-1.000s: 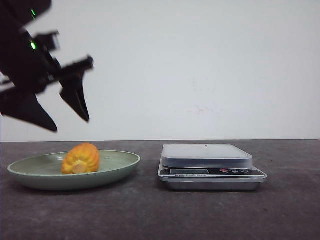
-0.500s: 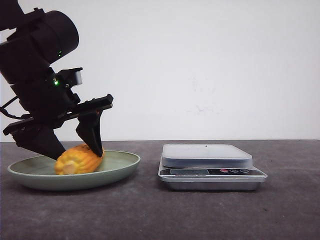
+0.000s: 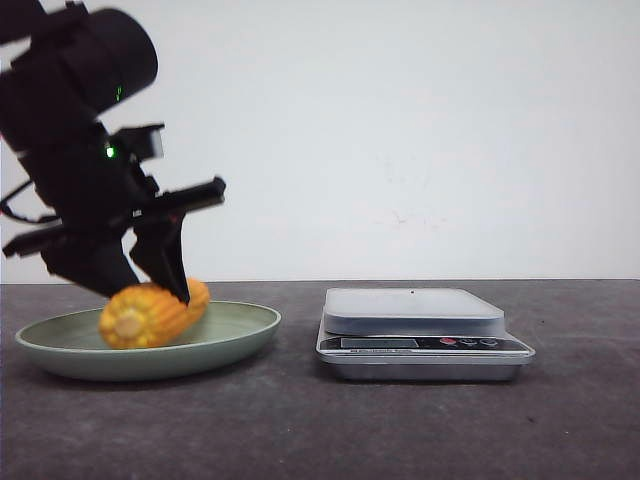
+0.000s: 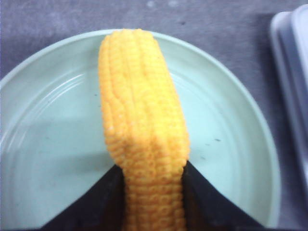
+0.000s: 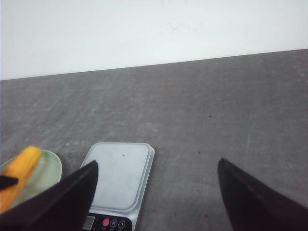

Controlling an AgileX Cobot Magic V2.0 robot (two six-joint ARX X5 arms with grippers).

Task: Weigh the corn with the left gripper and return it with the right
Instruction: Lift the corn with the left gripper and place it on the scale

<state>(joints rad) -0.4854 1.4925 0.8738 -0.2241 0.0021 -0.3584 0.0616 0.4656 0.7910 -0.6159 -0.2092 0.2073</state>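
The left tool (image 3: 135, 285) angles downward, its fingers (image 4: 103, 202) clamped on the corn (image 3: 152, 312). The right tool (image 5: 154, 192) hovers with fingers spread wide.

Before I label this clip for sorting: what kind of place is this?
Probably a lab test bench, not a kitchen: a bare dark grey tabletop against a plain white wall, holding only a pale green plate and a silver digital kitchen scale.

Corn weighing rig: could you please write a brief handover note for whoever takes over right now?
Left pincer: shut on the corn, which is over the green plate, one end tilted up.
Right pincer: open, empty, above the table facing the scale.
Done: corn gripped.
Left: carry it to the scale's bare platform, release, weigh, then return it to the plate with the right pincer.
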